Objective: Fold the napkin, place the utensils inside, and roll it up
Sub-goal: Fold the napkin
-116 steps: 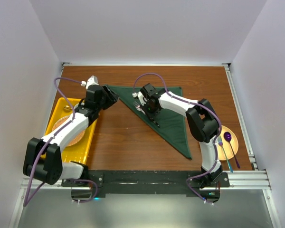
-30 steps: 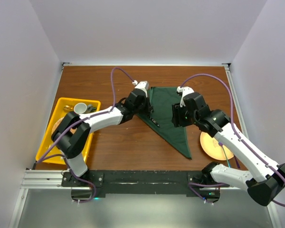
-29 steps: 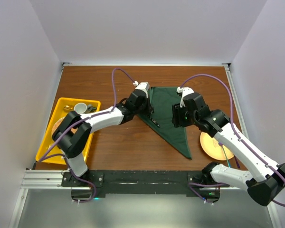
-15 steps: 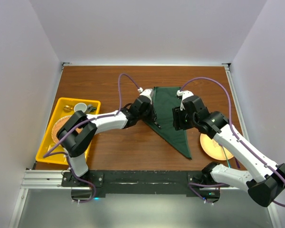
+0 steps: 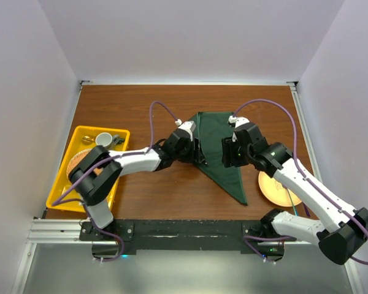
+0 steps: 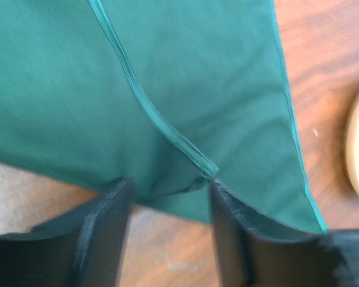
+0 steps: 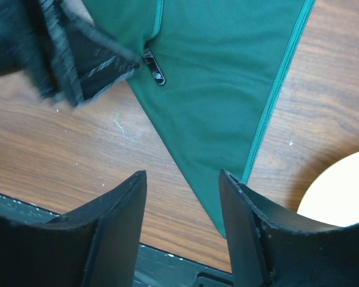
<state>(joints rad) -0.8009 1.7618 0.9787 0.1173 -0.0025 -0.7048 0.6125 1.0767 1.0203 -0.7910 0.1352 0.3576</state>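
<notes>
The green napkin (image 5: 213, 127) lies as a narrow triangle on the wooden table, its tip pointing to the near edge. Its left part is folded over to the right. My left gripper (image 5: 195, 150) sits low at the napkin's left folded edge. In the left wrist view the gripper (image 6: 170, 182) has its jaws apart, with the hemmed fold (image 6: 194, 164) at the fingertips. A dark grey utensil (image 7: 154, 69) pokes out from under the fold, next to the left gripper. My right gripper (image 5: 226, 153) hovers open and empty above the napkin's lower half (image 7: 227, 95).
A yellow tray (image 5: 115, 184) at the left holds a white cup (image 5: 103, 139) and a cork mat. A beige plate (image 5: 271, 187) lies right of the napkin tip and shows in the right wrist view (image 7: 347, 191). A black rail (image 5: 184, 231) runs along the near edge.
The left gripper has carried the napkin's left corner rightward, making the triangle narrower. It has since shifted slightly down and left. The right arm has swung from the napkin's middle to its right side.
</notes>
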